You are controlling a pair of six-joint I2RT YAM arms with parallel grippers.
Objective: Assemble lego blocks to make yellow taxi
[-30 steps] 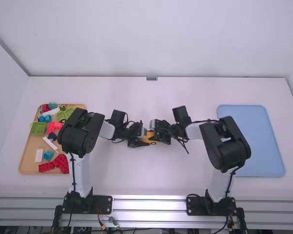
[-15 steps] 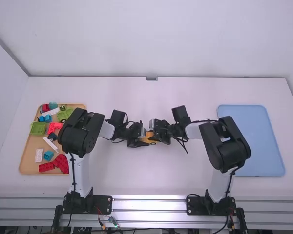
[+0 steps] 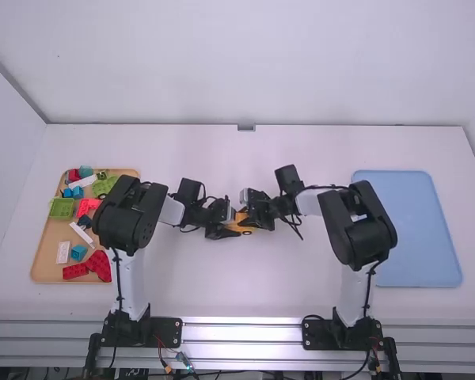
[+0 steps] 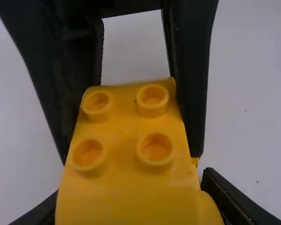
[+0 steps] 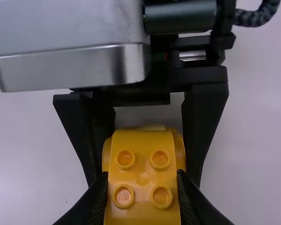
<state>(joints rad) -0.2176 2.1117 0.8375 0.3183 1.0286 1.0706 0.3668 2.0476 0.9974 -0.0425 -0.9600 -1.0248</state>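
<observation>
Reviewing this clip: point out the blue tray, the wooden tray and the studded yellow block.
Blue tray (image 3: 427, 233): high view, on its bare surface.
Wooden tray (image 3: 49, 247): high view, on its bare surface.
Yellow block (image 5: 143, 179): right wrist view, top face between the studs.

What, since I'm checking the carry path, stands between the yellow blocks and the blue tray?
Only the robot's right arm: its hand grips the yellow blocks from the tray's side, and its black elbow overlaps the left edge of the blue tray in the high view. Nothing else visible intervenes.
</observation>
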